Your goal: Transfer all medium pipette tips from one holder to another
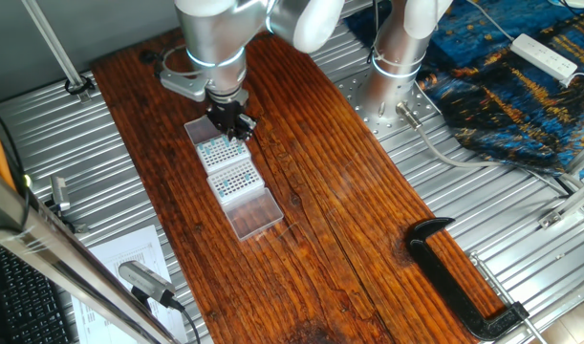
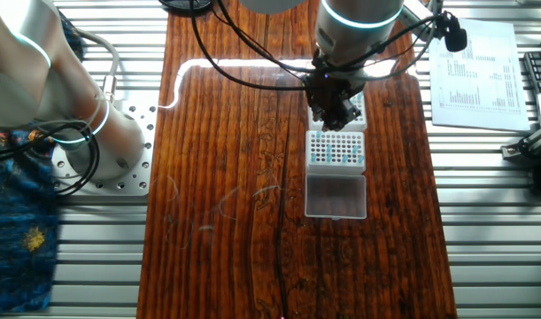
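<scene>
Two small racks lie end to end on the wooden table. The far rack (image 1: 211, 149) (image 2: 351, 113) is partly hidden under my gripper. The near rack (image 1: 232, 176) (image 2: 335, 151) holds the medium pipette tips (image 1: 234, 178) (image 2: 332, 149), seen as a few bluish dots among mostly empty holes. More bluish dots show in the far rack. A clear lid (image 1: 251, 212) (image 2: 335, 195) lies open flat beyond the near rack. My gripper (image 1: 232, 124) (image 2: 337, 108) points down just over the far rack, near its seam with the other rack. Its dark fingers read as one mass, so a held tip cannot be made out.
A black C-clamp (image 1: 459, 277) lies at the table's near right end. The arm's base (image 1: 397, 67) (image 2: 93, 142) stands on the metal bench beside the table. Printed paper sheets (image 2: 474, 71) and a patterned blue cloth (image 1: 521, 86) lie off the table.
</scene>
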Tool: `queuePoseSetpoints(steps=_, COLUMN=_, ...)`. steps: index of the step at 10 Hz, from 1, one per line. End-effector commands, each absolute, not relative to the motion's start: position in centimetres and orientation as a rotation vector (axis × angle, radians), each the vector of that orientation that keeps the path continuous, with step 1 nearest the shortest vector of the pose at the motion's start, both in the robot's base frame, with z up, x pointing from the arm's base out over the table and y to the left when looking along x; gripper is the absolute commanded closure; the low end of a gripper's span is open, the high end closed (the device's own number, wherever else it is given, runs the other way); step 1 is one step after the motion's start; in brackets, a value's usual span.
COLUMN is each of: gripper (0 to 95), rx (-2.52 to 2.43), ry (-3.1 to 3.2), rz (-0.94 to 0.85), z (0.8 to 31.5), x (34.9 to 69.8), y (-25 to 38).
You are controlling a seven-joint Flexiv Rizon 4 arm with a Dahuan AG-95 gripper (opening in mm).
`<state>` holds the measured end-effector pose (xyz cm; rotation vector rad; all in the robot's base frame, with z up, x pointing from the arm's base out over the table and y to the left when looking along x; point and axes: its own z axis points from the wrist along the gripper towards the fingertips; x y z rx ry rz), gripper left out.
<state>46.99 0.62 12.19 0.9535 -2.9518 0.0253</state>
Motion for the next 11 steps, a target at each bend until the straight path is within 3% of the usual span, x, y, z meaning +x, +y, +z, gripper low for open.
queuePoseSetpoints(steps=1, gripper=76.0, rx=0.903, ry=-2.962, rz=0.025, z=12.2, x=48.8, y=1.7)
queuePoseSetpoints(steps=11, gripper=76.0, rx=0.798, ry=-2.992, rz=-0.008, z=10.3, x=54.0, y=5.3)
